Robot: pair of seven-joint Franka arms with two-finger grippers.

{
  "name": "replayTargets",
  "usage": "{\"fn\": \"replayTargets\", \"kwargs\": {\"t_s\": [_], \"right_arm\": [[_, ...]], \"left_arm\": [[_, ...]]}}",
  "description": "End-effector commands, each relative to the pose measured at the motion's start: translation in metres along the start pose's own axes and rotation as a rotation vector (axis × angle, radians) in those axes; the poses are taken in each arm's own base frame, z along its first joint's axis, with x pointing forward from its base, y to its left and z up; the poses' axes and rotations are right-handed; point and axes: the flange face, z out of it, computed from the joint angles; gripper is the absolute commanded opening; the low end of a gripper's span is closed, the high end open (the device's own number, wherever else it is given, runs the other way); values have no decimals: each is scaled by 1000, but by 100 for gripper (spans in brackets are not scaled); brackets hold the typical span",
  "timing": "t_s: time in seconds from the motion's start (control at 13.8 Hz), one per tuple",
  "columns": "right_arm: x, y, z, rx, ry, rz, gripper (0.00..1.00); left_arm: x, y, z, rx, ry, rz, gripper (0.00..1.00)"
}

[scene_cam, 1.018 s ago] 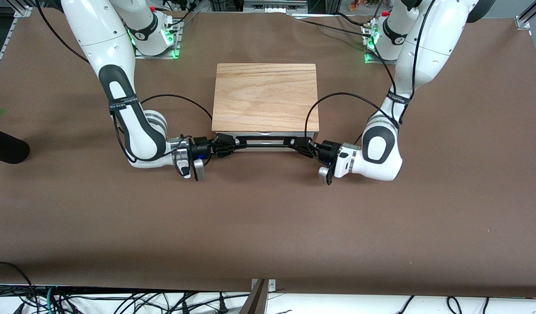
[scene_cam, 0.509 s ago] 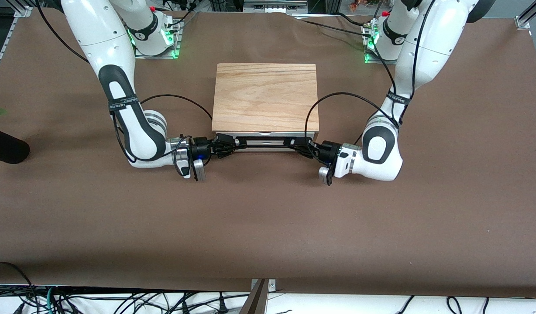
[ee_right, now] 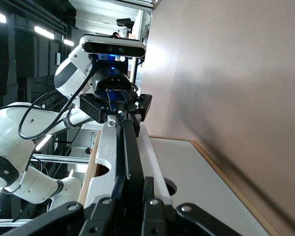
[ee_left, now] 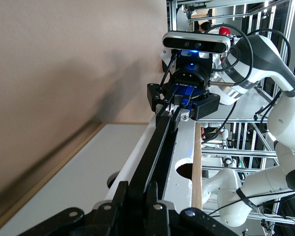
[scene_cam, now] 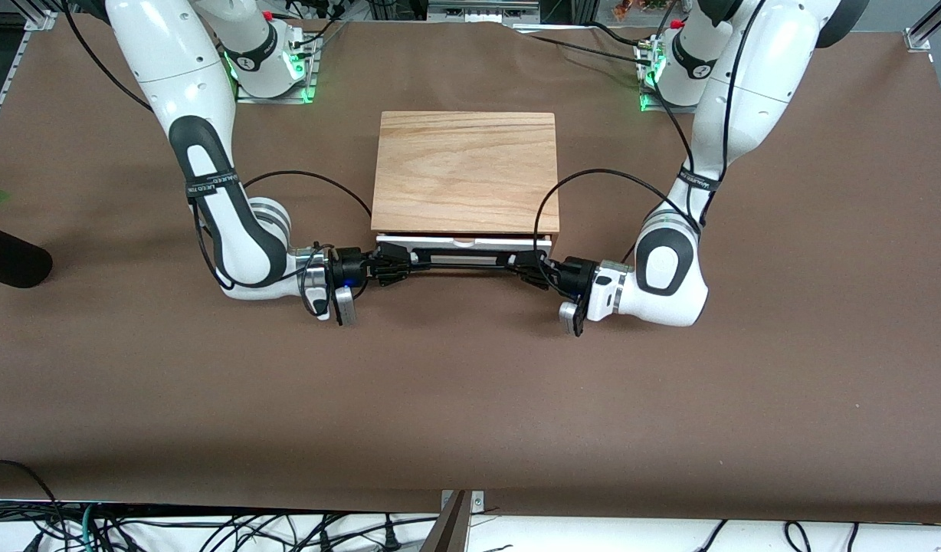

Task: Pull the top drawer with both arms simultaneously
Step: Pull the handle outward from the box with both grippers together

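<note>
The top drawer [scene_cam: 464, 241] sticks out a little from under the wooden box's top slab [scene_cam: 464, 170], showing its white front panel. Its thin black bar handle [scene_cam: 463, 261] runs across the front. My right gripper [scene_cam: 394, 264] is shut on the handle's end toward the right arm. My left gripper [scene_cam: 528, 268] is shut on the end toward the left arm. In the left wrist view my left gripper [ee_left: 137, 196] clamps the bar [ee_left: 160, 147], with the right gripper [ee_left: 184, 101] at its other end. In the right wrist view my right gripper [ee_right: 132, 191] clamps the bar [ee_right: 129, 147].
The brown table cover [scene_cam: 470, 399] stretches wide in front of the drawer. A black object [scene_cam: 11, 262] lies at the right arm's end of the table. Loose black cables [scene_cam: 309, 178] loop beside the box on both sides.
The drawer has slid out a little toward the front camera. Both grippers moved with the handle, still shut on it.
</note>
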Motion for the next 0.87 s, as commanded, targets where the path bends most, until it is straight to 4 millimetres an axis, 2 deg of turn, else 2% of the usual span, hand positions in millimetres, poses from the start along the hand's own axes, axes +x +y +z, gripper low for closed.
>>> {"fn": "replayTargets", "kwargs": {"t_s": [0.0, 0.36, 0.58, 0.8], "right_arm": [[25, -8, -16, 31, 23, -35, 0], [49, -10, -22, 24, 43, 7, 0], [69, -24, -24, 27, 53, 24, 0], [80, -30, -28, 6, 77, 38, 0]], "left_arm": [[44, -8, -16, 33, 80, 34, 1], [63, -4, -22, 51, 119, 15, 0], [80, -2, -26, 99, 118, 0, 0], [89, 4, -29, 106, 124, -4, 0]]}}
